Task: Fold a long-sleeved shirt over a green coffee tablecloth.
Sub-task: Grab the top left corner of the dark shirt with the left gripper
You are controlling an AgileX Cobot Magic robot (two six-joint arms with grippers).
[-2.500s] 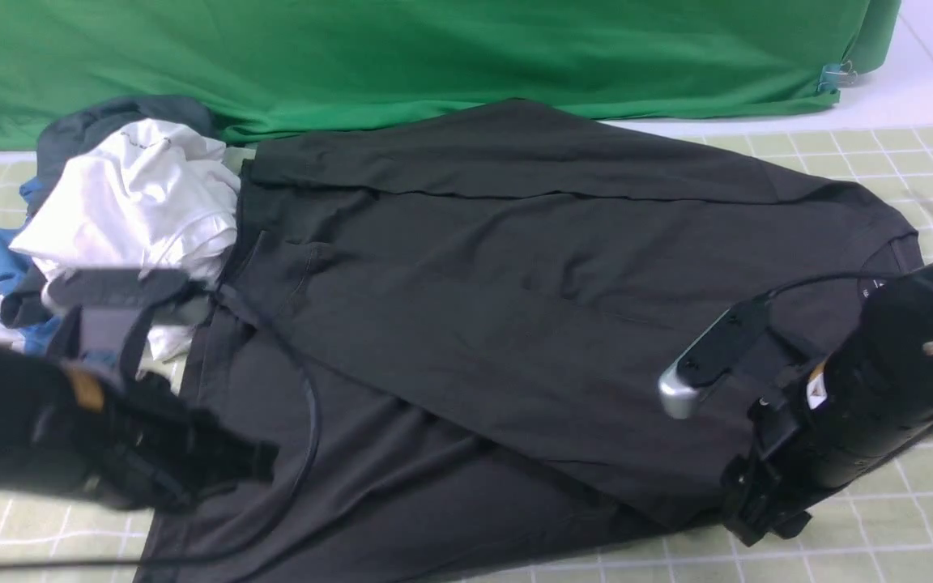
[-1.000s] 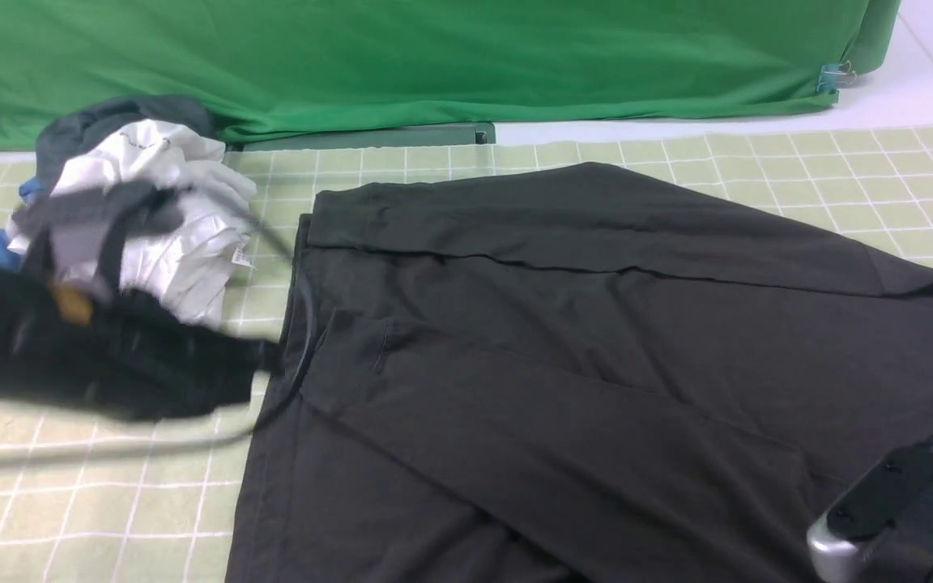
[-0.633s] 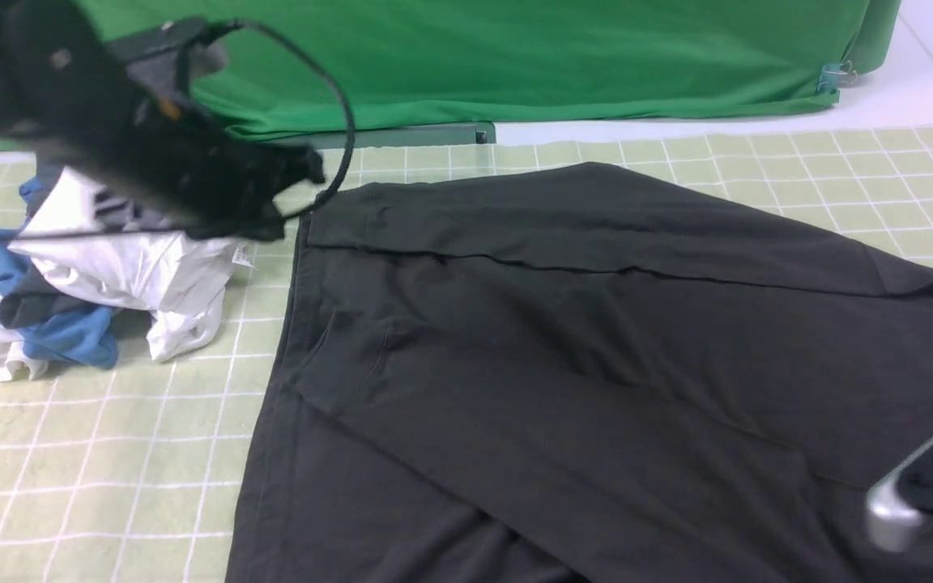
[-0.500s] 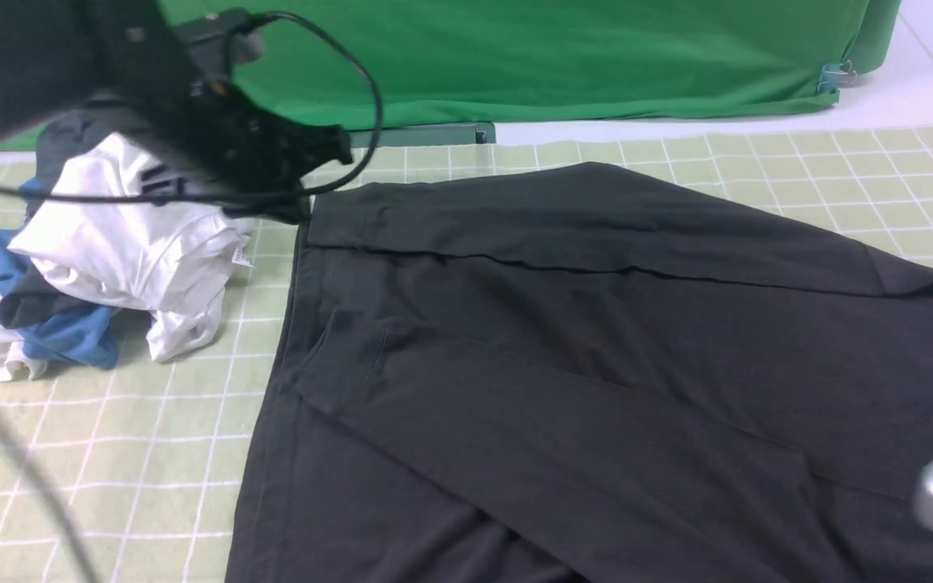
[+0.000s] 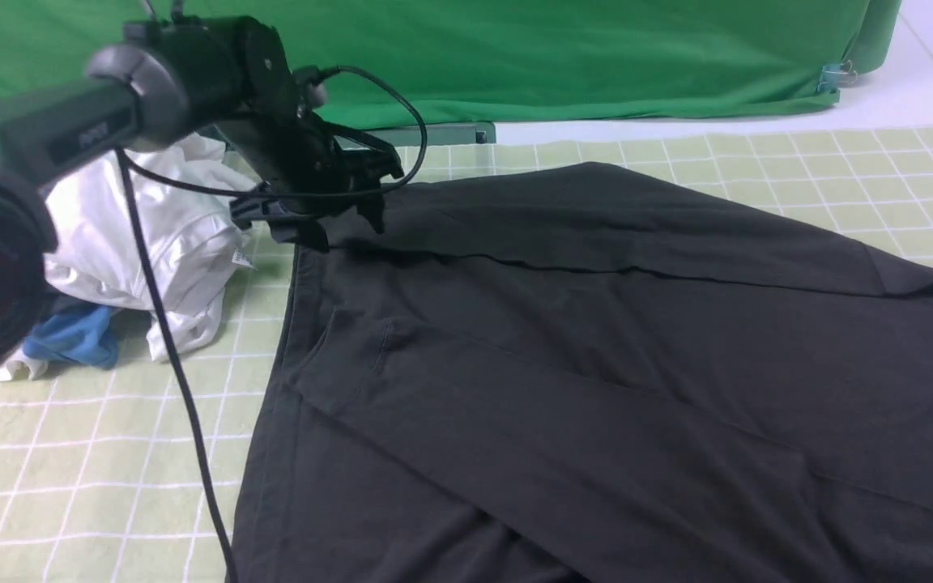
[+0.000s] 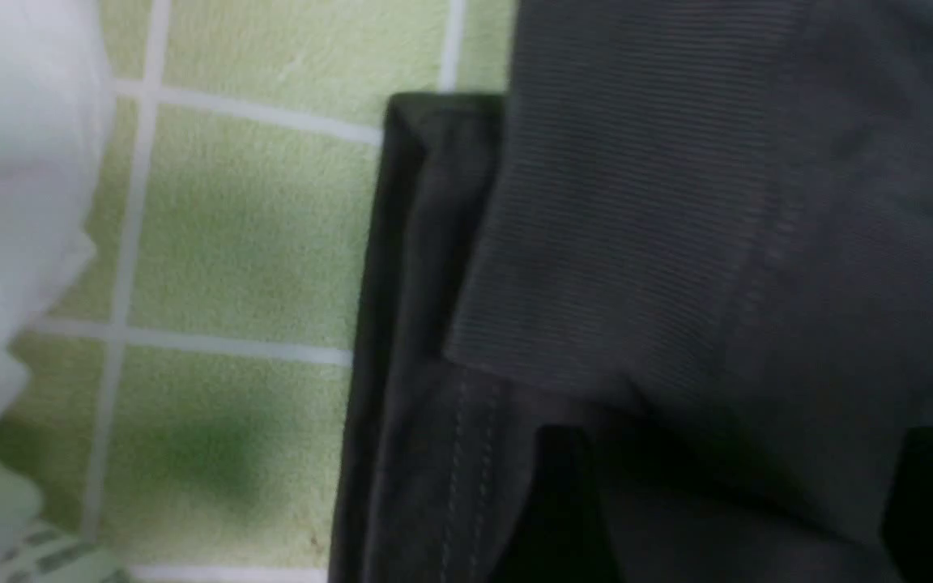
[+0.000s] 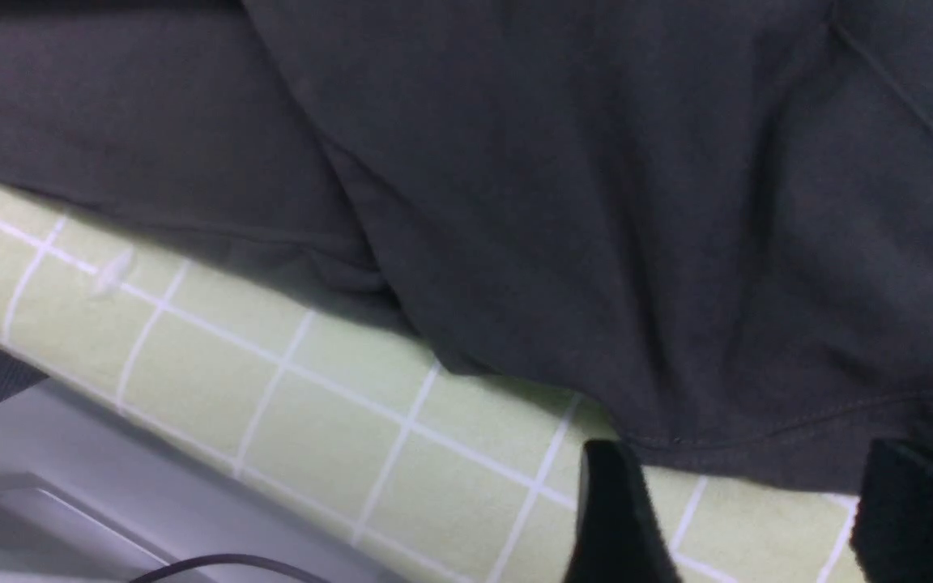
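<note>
The black long-sleeved shirt [image 5: 596,340] lies spread flat on the green coffee tablecloth [image 5: 94,453], with a sleeve folded across its body. My left gripper [image 5: 343,225] hovers at the shirt's far left corner. In the left wrist view it [image 6: 746,502] is open, its dark fingers [image 6: 564,502] wide apart over a ribbed cuff [image 6: 620,243]. My right gripper [image 7: 758,518] is out of the front view. The right wrist view shows it open above the tablecloth [image 7: 353,405], just off the shirt's hem [image 7: 717,445], with nothing between its fingers.
A pile of white and blue garments [image 5: 159,235] lies left of the shirt, close to my left arm. Bright green fabric [image 5: 515,48] hangs along the back. The left arm's cable [image 5: 183,389] dangles over the cloth. The table's grey edge [image 7: 70,486] runs beside the right gripper.
The shirt slid toward me earlier. My left arm has swung from over the shirt's near left edge to the shirt's far left corner. The right arm has drawn back out of the front view.
</note>
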